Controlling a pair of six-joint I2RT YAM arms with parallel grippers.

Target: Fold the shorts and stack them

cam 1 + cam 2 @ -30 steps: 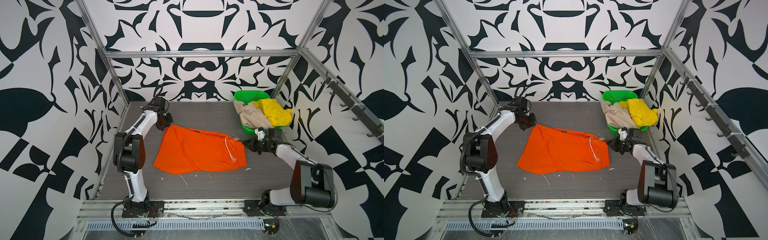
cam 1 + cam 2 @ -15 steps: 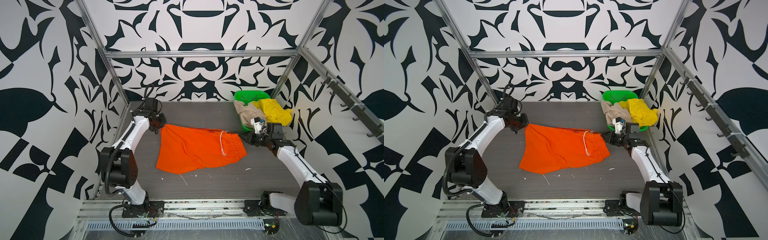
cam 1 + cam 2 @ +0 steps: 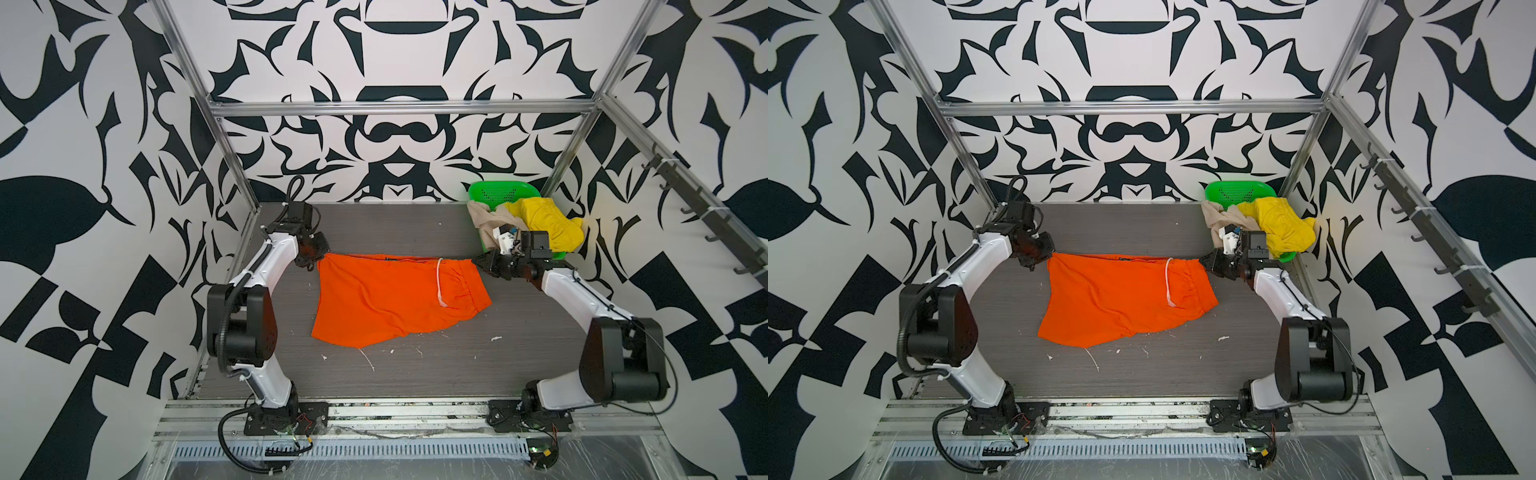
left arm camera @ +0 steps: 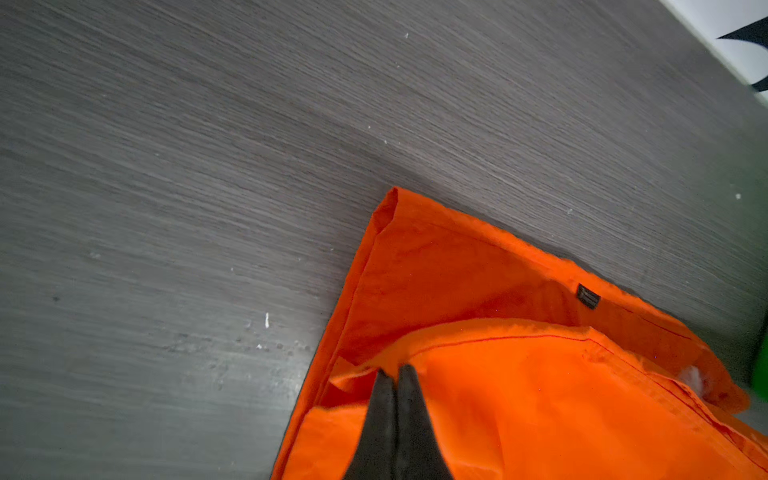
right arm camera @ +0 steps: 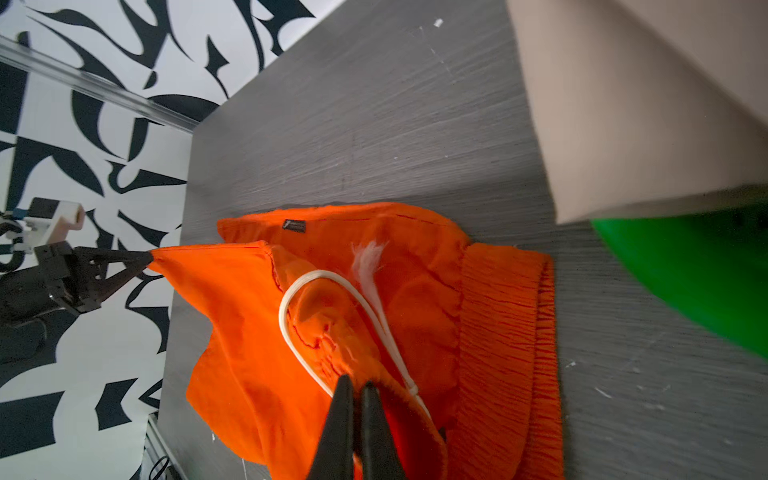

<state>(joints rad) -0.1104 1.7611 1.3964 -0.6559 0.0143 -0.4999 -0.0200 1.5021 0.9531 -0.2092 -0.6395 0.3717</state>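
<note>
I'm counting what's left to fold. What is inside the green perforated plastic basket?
Crumpled beige cloth shorts and bright yellow cloth shorts are heaped in the green perforated plastic basket, hanging over its rim. The basket's floor, and anything beneath the two, is covered.

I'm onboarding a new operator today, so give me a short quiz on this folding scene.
1. True or false: the left tool and the right tool are both shut on the orange shorts.
2. The yellow shorts lie: A in the left tool; B in the green basket; C under the orange shorts.
3. Fill in: the orange shorts' drawstring is ____.
Key: 1 true; 2 B; 3 white.
</note>
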